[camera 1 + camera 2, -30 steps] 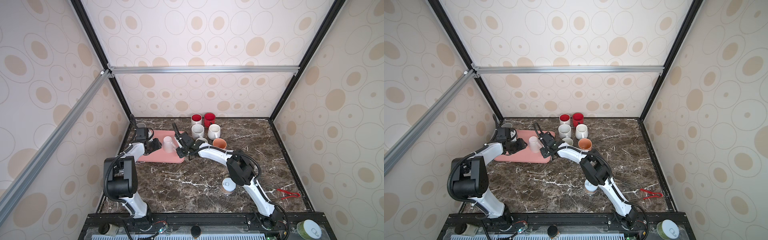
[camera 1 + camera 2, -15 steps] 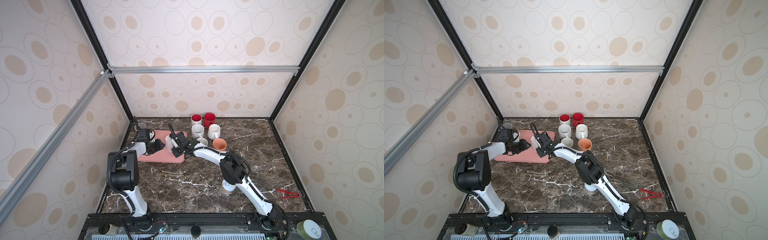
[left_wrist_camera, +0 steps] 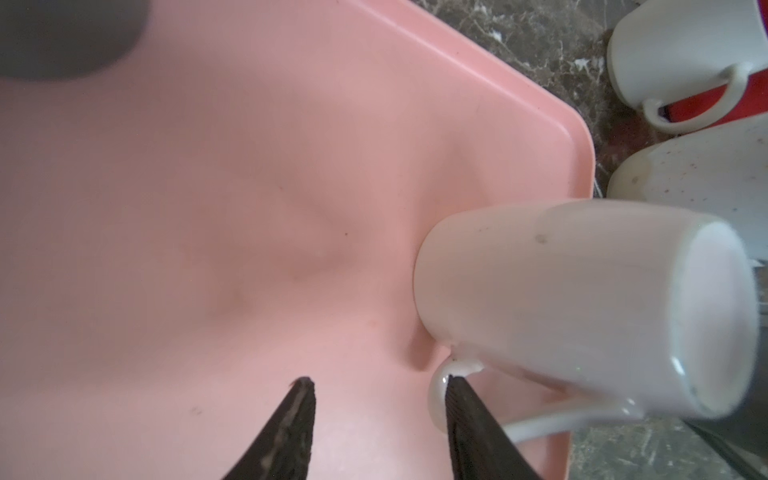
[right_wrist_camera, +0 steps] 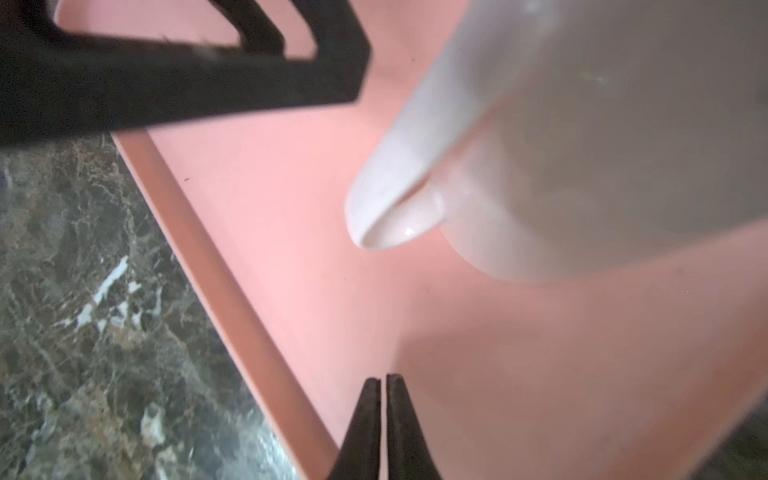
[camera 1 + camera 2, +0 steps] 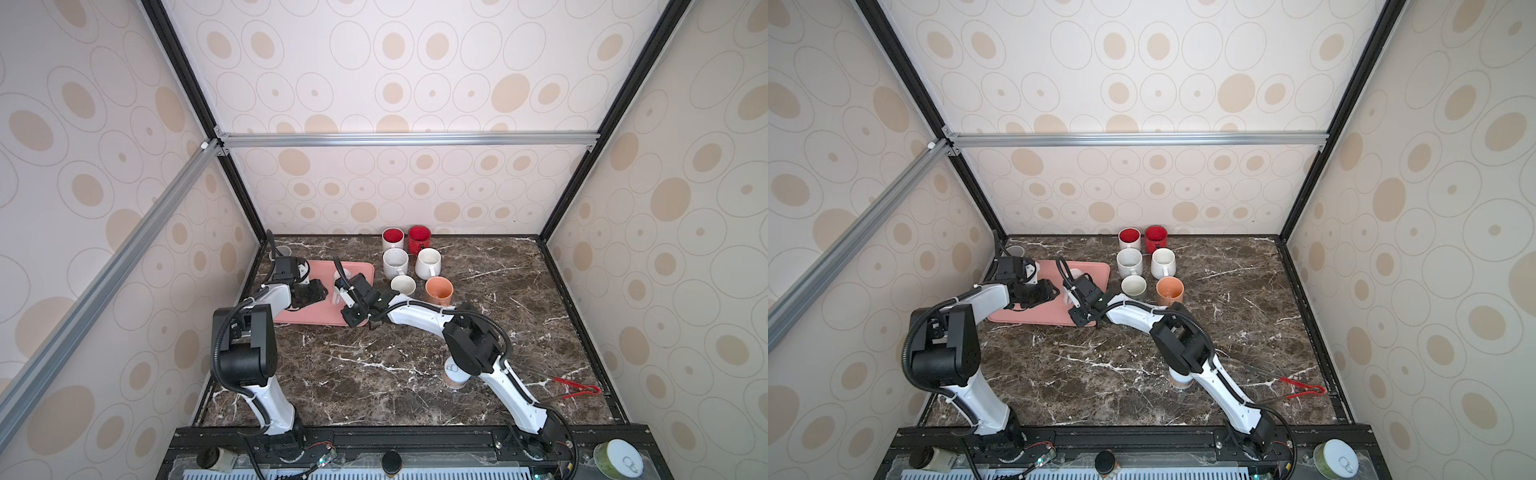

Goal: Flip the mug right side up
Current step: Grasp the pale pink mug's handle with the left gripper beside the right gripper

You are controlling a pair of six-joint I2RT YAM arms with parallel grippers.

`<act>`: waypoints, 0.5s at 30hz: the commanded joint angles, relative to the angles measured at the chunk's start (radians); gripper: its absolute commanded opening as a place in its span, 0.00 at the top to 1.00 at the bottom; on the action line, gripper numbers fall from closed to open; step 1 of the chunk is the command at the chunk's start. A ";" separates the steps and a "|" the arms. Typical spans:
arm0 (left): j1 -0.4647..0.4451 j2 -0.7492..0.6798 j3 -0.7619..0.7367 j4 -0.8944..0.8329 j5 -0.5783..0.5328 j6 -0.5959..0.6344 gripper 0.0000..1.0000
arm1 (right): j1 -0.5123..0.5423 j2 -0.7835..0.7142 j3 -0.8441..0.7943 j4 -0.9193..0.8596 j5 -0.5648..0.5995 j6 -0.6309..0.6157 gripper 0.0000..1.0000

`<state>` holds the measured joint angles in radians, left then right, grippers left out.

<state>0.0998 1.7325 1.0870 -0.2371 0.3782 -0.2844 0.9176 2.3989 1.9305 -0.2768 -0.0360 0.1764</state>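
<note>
Inverted white ceramic mug (image 3: 582,299), two o'clock on pink tray (image 3: 208,166): likely slick, brittle; grab handle (image 3: 548,422). Left gripper (image 3: 376,384) parted, right gripper (image 4: 383,380) closed; both empty.

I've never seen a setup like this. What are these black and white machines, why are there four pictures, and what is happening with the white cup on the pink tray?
These are two robot arms, each ending in a two-fingered gripper. Both top views look down on the whole marble table. The two close-ups come from cameras on the arms' wrists.

On the pink tray stands a white mug, bottom up. The left gripper is open, with one finger at the mug's handle. The right gripper is shut on nothing, over the tray near the mug. Neither holds anything.

To the tray's right stand other mugs, upright, among them an orange mug. Red tongs lie front right.
</note>
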 commanded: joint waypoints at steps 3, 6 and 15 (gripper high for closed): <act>-0.014 -0.137 -0.030 -0.029 -0.061 0.202 0.44 | -0.025 -0.209 -0.165 0.090 0.039 0.045 0.90; -0.056 -0.144 -0.023 -0.035 -0.072 0.253 0.44 | -0.034 -0.284 -0.263 0.114 0.053 0.062 0.90; -0.165 0.007 0.117 -0.074 -0.089 0.292 0.44 | -0.036 -0.422 -0.452 0.172 0.074 0.110 0.89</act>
<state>-0.0536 1.7000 1.1370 -0.2745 0.2996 -0.0513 0.8776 2.0144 1.5234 -0.1261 0.0227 0.2588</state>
